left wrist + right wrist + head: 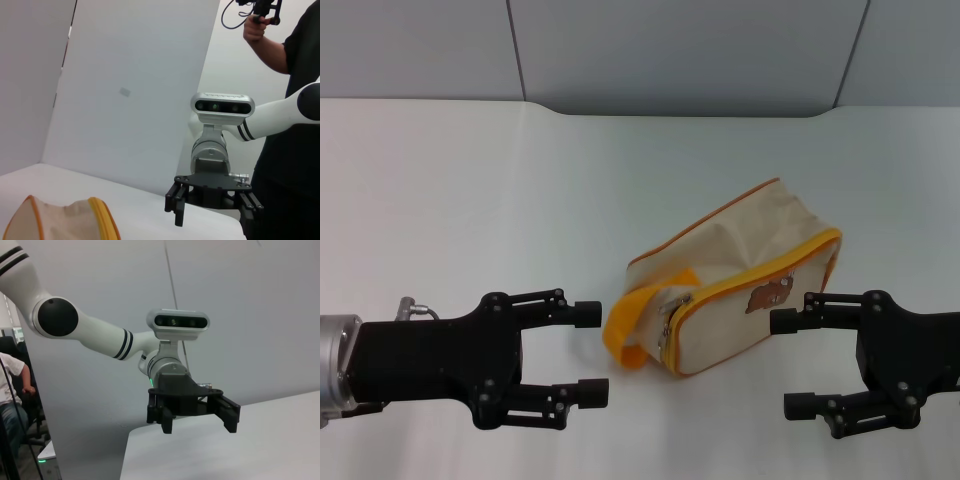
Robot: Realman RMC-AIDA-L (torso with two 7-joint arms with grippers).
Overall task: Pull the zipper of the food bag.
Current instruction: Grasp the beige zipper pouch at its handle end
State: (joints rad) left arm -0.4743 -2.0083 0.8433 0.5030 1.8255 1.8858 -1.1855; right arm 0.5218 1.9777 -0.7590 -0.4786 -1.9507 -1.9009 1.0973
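The food bag (740, 270) lies on its side on the white table, its bear print (770, 294) facing me and its yellow loop handle (625, 325) at the left end. The silver zipper pull (672, 322) hangs at that end by the handle. My left gripper (592, 353) is open, level with the table, its fingertips just left of the handle and not touching it. My right gripper (790, 363) is open just right of the bag, its upper fingertip close to the bag's corner. The left wrist view shows the bag's top (60, 222) and the right gripper (212, 217). The right wrist view shows the left gripper (199, 424).
The white table (470, 200) runs back to a grey wall (670, 50). A person in black (295, 100) stands behind the robot holding a controller, and another person (12, 385) sits at the side.
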